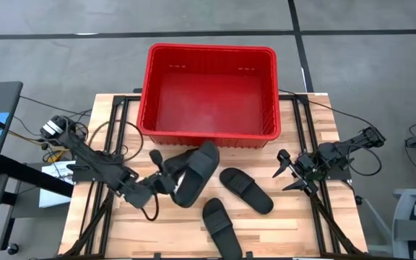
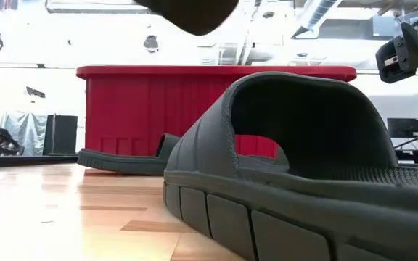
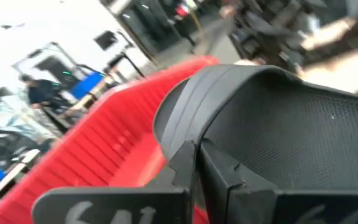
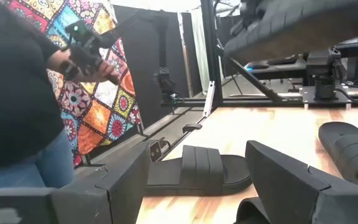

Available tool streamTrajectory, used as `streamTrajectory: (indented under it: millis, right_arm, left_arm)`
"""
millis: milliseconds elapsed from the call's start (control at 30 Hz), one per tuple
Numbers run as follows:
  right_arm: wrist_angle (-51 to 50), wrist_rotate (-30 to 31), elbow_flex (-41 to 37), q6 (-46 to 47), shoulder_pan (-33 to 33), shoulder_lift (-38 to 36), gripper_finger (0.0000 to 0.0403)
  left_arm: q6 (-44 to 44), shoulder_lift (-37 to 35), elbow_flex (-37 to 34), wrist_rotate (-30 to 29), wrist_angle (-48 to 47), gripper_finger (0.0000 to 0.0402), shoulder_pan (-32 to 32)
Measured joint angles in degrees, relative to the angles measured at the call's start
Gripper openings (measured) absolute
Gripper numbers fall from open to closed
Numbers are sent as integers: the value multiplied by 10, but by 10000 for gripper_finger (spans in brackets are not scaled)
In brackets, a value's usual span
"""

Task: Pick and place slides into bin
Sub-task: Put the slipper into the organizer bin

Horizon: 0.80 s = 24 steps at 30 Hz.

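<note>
Table [image 1: 295,123]: lifted slide [image 1: 193,170] partly hides another slide

The bin [image 1: 211,90] lies open and unblocked above; three slides [image 1: 246,191] [image 1: 222,225] clutter the table's middle

No legible text, label, brand, number or sign appears in any view. In the left wrist view, pale embossed marks stand on the dark fingers [image 3: 114,208] of the left hand, at the 6 o'clock edge, but they are cut off and cannot be read.
</note>
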Motion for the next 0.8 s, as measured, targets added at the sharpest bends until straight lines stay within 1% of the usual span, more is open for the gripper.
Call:
streamTrajectory:
  millis: [233, 367, 500, 633, 700, 800]
  right_arm:
    - [0, 0, 0, 0, 0, 0, 260]
    - [0, 0, 0, 0, 0, 0, 260]
    - [0, 0, 0, 0, 0, 0, 260]
    - [0, 0, 0, 0, 0, 0, 260]
    - [0, 0, 0, 0, 0, 0, 260]
    - [0, 0, 0, 0, 0, 0, 260]
  left_arm:
    - [172, -20, 0, -46, 163, 0, 11]
    - [242, -33, 0, -53, 217, 0, 27]
    - [282, -45, 0, -52, 241, 0, 48]
    - [310, -56, 11, -39, 237, 0, 71]
    - [325, -58, 29, -24, 223, 0, 85]
    - [333, -59, 73, 10, 167, 0, 111]
